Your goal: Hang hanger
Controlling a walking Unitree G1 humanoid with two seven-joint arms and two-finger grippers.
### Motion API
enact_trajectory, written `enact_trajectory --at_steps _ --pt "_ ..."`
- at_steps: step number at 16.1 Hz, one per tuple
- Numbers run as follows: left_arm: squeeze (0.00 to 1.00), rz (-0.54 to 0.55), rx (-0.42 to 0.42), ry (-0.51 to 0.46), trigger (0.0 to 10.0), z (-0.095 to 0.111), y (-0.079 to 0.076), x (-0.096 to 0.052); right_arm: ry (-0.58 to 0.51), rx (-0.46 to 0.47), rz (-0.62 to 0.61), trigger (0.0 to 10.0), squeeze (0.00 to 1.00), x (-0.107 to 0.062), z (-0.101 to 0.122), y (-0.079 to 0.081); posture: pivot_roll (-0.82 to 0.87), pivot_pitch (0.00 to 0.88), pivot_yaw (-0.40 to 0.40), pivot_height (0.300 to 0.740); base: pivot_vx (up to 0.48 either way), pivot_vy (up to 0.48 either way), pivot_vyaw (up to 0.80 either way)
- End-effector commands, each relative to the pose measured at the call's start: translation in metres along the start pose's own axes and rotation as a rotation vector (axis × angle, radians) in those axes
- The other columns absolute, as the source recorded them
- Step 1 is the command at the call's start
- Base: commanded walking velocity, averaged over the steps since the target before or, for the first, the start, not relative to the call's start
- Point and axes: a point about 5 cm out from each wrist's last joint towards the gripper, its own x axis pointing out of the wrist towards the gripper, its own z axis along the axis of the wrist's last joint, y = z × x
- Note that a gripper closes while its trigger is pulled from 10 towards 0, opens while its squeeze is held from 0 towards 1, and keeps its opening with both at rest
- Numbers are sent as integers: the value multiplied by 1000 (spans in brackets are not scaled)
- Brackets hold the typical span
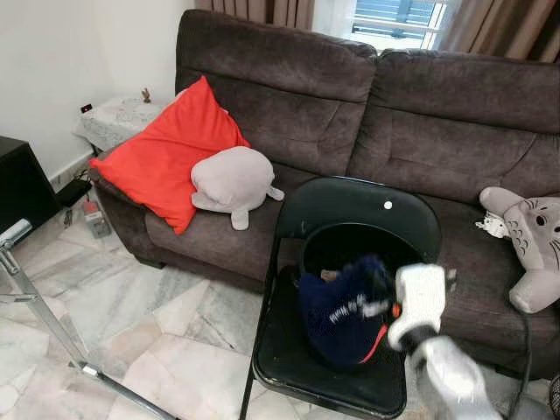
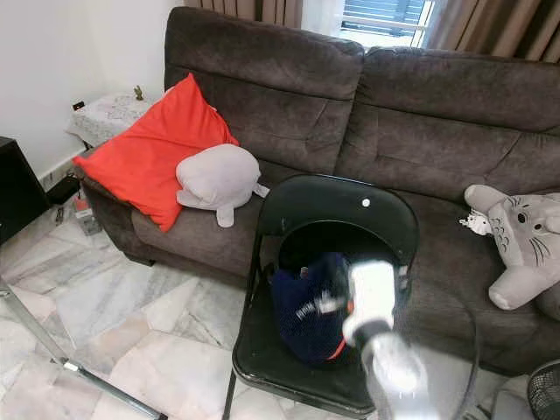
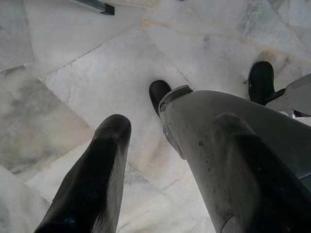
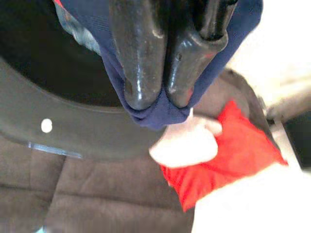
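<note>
A: Cloth, dark blue, is pinched between the two black fingers of the right gripper. The fingers are squeezed together on a fold of it.

B: Where is it?

A: Over the seat of the black folding chair, in front of the brown sofa. From the head, the blue bundle has white writing and a red edge. It looks blurry. No hanger can be made out.

B: What about the other arm?

A: The left gripper hangs low over the marble floor. Its fingers are apart and hold nothing. Beside it is a grey robot leg with a black foot.

B: What do the head views show that the wrist views miss?

A: A grey cat toy on the right. Both show the red pillow and the grey plush.
</note>
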Motion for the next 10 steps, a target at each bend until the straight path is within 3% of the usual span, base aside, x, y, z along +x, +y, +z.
enact_trajectory --at_steps 1,3,5,8,10 --pt "0 -7 13 11 10000 -1 -1 0 -77 30 -20 0 0 4 24 -3 -90 11 -47 740 0 0 0" --pt "0 -8 12 10 10000 -1 -1 0 -166 55 18 0 0 11 59 3 -92 5 -50 740 0 0 0" --pt "0 -9 9 8 10000 -1 -2 0 -172 57 29 0 0 13 65 5 -93 4 -52 740 0 0 0" --pt "0 -11 8 7 10000 -1 -2 0 -95 96 -5 0 0 8 56 5 -97 4 -54 740 0 0 0" --pt "0 -12 8 7 10000 -1 -3 0 9 233 -116 0 0 1 43 3 -99 7 -56 740 0 0 0"
